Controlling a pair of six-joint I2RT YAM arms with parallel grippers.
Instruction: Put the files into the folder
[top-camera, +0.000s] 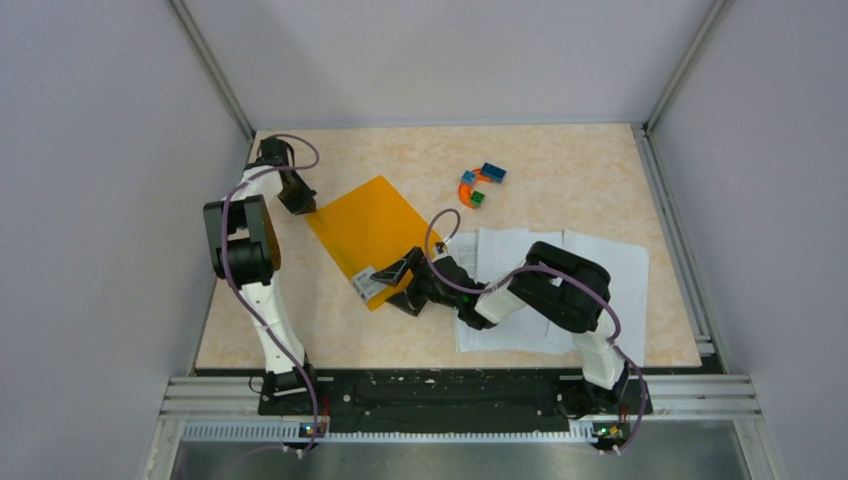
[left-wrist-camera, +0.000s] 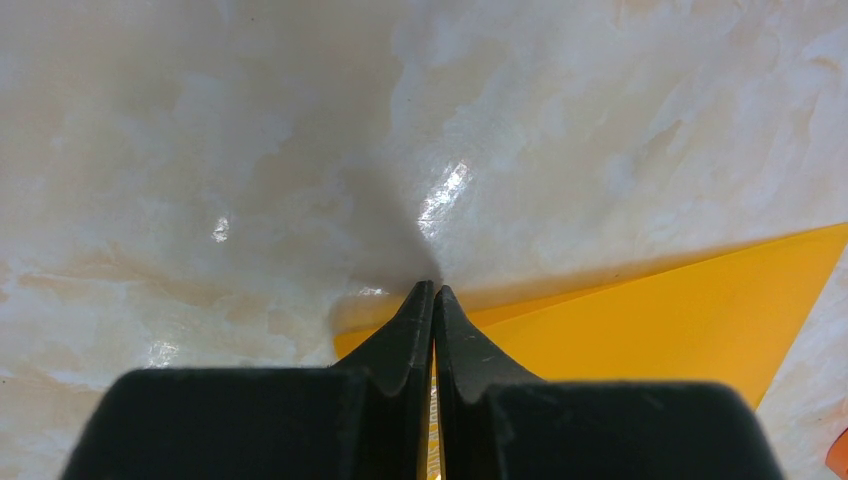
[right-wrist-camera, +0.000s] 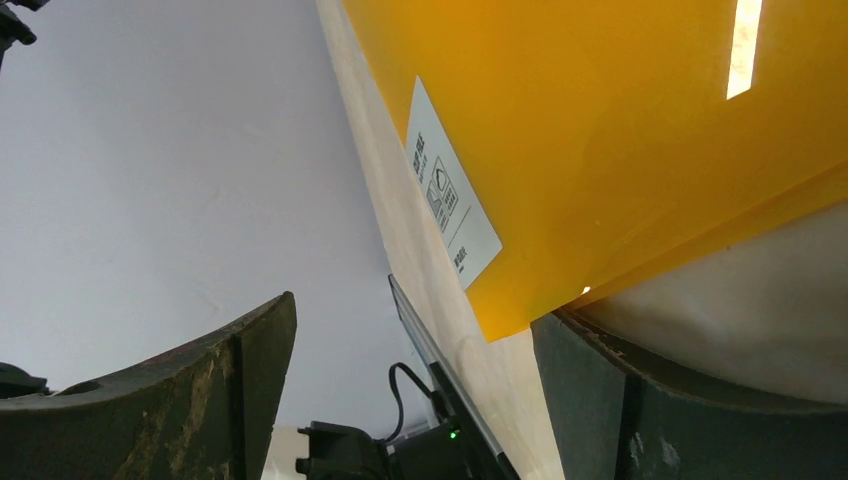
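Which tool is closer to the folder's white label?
Right. The right tool sits at the label; the left tool is at the far corner of the folder.

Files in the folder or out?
Out. The files lie spread on the table, to the right of the folder, not inside it.

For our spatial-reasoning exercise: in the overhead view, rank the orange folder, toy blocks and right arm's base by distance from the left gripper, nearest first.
1. Orange folder: touching the left gripper, back left.
2. Toy blocks: back, right of centre.
3. Right arm's base: near edge, right.
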